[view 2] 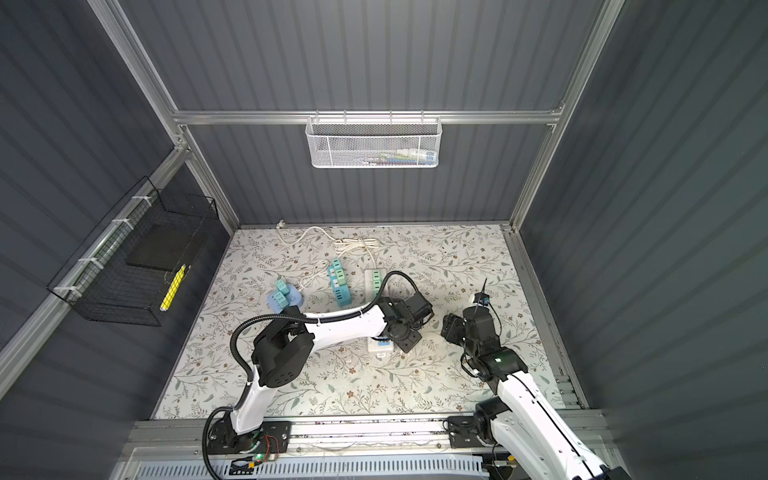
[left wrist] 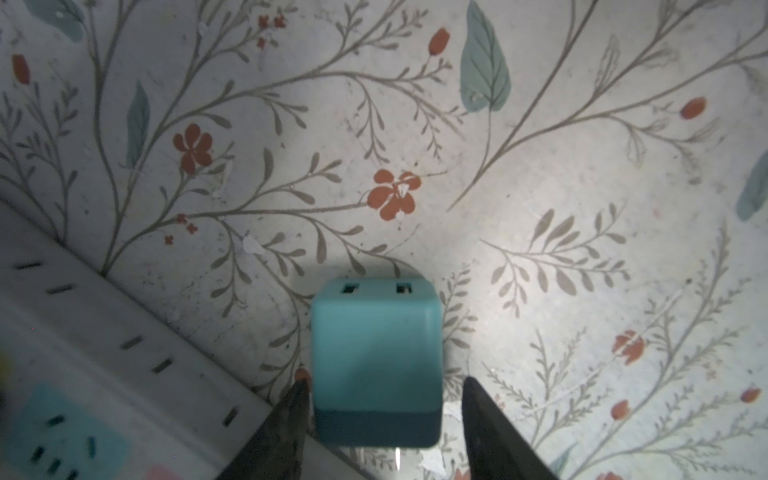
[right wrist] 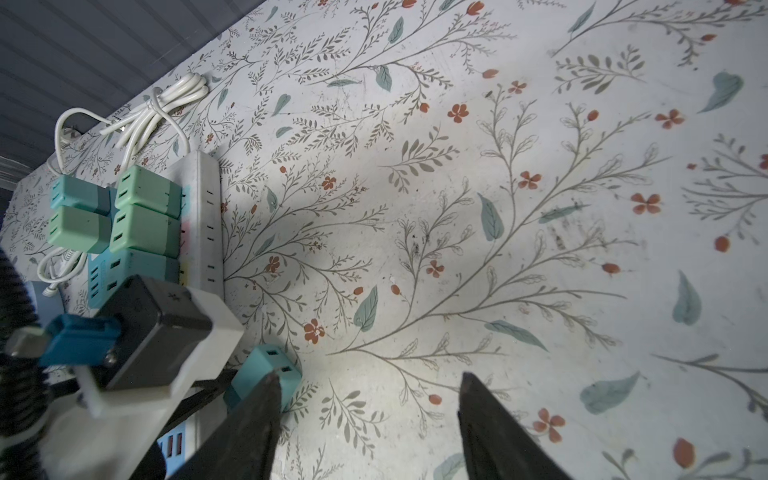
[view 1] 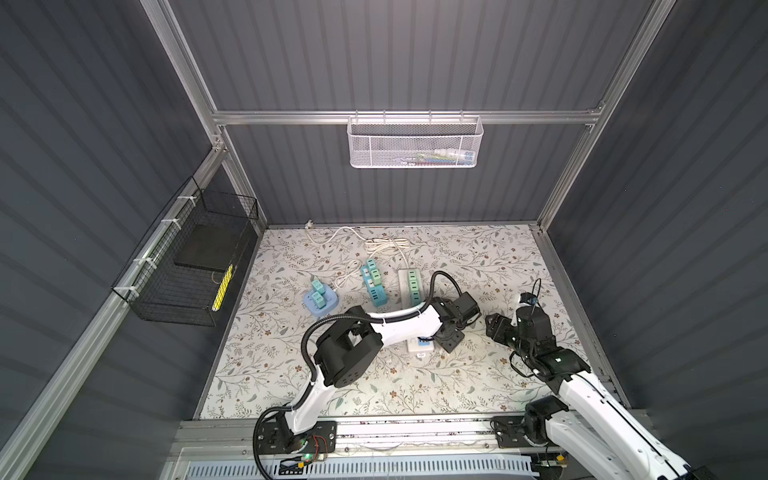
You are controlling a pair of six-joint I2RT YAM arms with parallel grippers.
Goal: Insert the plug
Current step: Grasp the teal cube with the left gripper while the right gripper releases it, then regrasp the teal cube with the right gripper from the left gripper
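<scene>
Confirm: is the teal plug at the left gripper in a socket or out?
Out. The teal plug is over the bare mat, beside the white power strip and in none of its sockets.

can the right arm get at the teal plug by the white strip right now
Probably not: the left claw straddles the teal plug, a finger on each side, leaving the right claw little room.

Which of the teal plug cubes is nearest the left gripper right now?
The loose teal cube beside the white strip, straddled by the left gripper; the other cubes all sit plugged into sockets.
</scene>
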